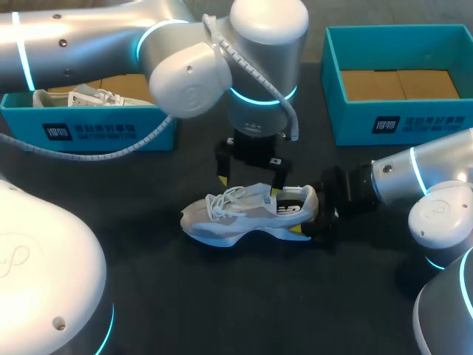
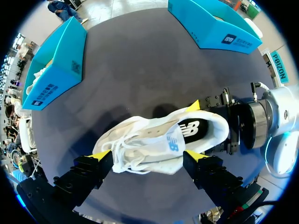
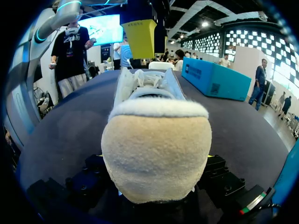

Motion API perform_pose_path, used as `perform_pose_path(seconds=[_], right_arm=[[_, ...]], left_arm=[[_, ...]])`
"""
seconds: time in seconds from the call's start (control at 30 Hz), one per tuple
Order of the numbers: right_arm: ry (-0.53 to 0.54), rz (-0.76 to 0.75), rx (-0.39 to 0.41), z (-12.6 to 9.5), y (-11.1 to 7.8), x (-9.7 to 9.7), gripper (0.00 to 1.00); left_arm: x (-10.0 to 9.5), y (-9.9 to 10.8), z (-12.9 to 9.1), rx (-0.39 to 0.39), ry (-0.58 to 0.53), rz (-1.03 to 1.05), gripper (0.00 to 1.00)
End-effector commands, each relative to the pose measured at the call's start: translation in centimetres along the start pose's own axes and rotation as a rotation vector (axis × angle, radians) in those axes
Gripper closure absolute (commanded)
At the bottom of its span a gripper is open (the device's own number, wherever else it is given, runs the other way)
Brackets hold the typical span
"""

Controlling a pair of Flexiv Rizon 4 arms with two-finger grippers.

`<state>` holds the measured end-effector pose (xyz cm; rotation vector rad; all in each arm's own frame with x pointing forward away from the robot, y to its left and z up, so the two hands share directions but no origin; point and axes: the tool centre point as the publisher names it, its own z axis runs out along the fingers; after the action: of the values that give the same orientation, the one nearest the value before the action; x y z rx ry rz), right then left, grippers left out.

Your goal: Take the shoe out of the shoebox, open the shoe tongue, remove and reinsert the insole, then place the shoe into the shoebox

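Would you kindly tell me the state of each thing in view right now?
shoe: out of its box, upright on the table.
left gripper: open, straddling the shoe's laces.
right gripper: shut on the shoe's heel.
left shoebox: open, holding another shoe.
right shoebox: open, nothing seen inside.

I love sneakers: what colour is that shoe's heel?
Fuzzy cream-beige; the shoe heel shows best in the right wrist view.

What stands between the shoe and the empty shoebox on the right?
Nothing lies on the table between the shoe and the empty shoebox. The left tool hangs directly over the shoe, though, so it would likely block a straight lift by the right tool at the heel.
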<state>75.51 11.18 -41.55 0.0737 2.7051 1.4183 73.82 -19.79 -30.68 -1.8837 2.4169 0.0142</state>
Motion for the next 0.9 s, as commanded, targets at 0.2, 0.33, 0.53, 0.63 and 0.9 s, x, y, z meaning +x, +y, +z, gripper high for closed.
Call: perform_pose_path(seconds=[0.2, 0.33, 0.53, 0.63, 0.9], right_arm=[[-0.002, -0.001, 0.002, 0.6, -0.1, 0.0, 1.00], [-0.002, -0.001, 0.002, 0.6, -0.1, 0.0, 1.00], [-0.002, -0.001, 0.002, 0.6, -0.1, 0.0, 1.00], [-0.002, -0.001, 0.002, 0.6, -0.1, 0.0, 1.00], [-0.002, -0.001, 0.002, 0.6, -0.1, 0.0, 1.00]], left_arm=[[2.0, -1.4, 2.3, -0.035, -0.030, -0.003, 0.00], [2.4, -1.6, 3.2, -0.047, -0.037, -0.009, 0.00], [2.8, -1.7, 4.1, -0.063, -0.055, -0.010, 0.00], [2.8, -1.8, 4.5, -0.072, -0.065, -0.015, 0.00], [2.1, -1.4, 4.8, -0.080, -0.115, -0.011, 0.00]])
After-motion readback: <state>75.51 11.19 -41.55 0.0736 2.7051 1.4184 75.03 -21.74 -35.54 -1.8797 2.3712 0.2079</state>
